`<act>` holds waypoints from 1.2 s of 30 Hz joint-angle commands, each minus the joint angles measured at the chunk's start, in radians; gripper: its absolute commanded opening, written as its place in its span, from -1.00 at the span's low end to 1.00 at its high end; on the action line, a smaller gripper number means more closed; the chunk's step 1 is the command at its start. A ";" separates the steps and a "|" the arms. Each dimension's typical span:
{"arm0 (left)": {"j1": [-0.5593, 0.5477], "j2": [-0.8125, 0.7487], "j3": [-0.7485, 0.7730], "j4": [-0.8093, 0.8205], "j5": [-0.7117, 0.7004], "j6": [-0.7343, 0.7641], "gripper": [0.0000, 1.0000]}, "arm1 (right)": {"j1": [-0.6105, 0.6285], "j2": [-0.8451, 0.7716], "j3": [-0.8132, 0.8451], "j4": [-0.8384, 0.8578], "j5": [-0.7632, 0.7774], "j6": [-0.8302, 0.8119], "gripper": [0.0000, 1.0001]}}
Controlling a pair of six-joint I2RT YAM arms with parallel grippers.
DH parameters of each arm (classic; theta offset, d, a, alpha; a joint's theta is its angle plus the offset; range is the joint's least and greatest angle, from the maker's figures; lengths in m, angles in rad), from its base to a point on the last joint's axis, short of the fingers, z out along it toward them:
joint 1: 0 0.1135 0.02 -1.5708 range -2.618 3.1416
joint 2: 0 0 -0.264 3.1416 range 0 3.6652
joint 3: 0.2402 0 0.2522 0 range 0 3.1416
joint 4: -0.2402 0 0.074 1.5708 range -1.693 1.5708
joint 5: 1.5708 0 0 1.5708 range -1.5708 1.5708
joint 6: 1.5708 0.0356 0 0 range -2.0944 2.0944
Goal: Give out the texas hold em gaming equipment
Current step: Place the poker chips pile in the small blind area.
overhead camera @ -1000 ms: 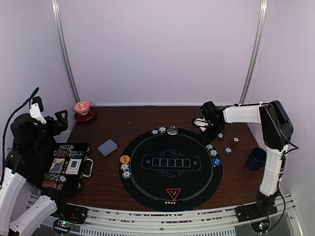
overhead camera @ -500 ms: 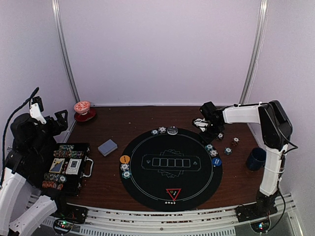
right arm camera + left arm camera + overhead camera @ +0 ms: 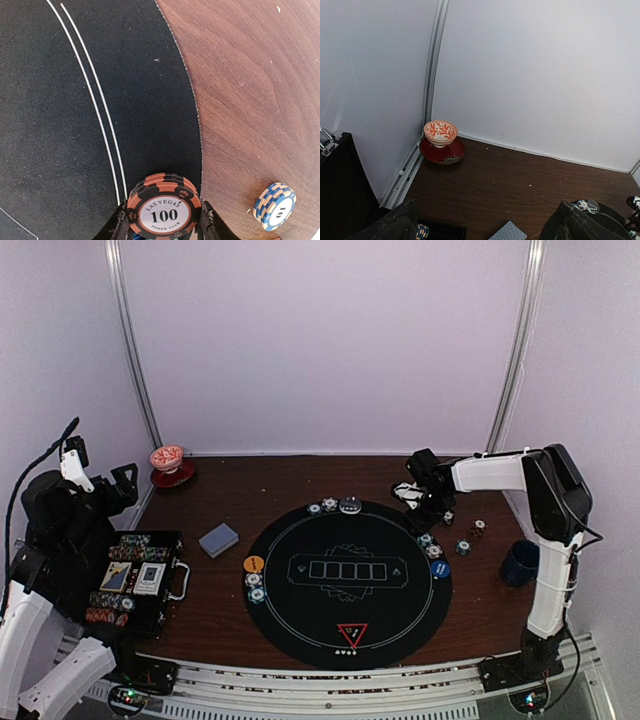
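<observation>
My right gripper [image 3: 162, 220] is shut on a short stack of orange-and-black "100" poker chips [image 3: 163, 210], just above the right edge of the black round mat [image 3: 60, 100]. A blue-and-cream chip stack [image 3: 274, 206] lies on the wood to its right. From above, the right gripper [image 3: 425, 502] hangs over the mat's upper right rim. Chips [image 3: 328, 505] sit at the mat's top, more chips [image 3: 255, 586] by the orange button [image 3: 253, 564], and the blue button [image 3: 440, 568] at the right. The red triangle marker [image 3: 352, 634] lies at the front, the card deck [image 3: 218, 539] left of the mat. My left gripper [image 3: 100, 475] is raised, open and empty.
An open black case [image 3: 140, 575] with chips and cards lies at the left front. A red-and-white cup on a saucer [image 3: 168, 462] stands in the back left corner. A dark blue mug [image 3: 520, 562] stands at the right, with loose chip stacks [image 3: 470, 538] near it.
</observation>
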 commanded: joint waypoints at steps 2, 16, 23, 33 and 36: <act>0.011 -0.010 -0.006 0.053 0.008 -0.004 0.96 | -0.010 0.022 -0.002 -0.007 0.011 -0.015 -0.38; 0.011 -0.011 -0.006 0.053 0.009 -0.004 0.96 | -0.017 0.018 -0.004 -0.016 0.003 -0.021 -0.10; 0.012 -0.010 -0.006 0.054 0.010 -0.004 0.95 | -0.018 0.019 -0.004 -0.013 0.008 -0.021 -0.01; 0.011 -0.012 -0.006 0.053 0.008 -0.004 0.96 | -0.019 -0.072 -0.001 -0.010 -0.033 -0.016 0.30; 0.011 -0.012 -0.006 0.052 0.005 -0.004 0.96 | -0.021 -0.141 -0.012 0.006 -0.050 -0.012 0.42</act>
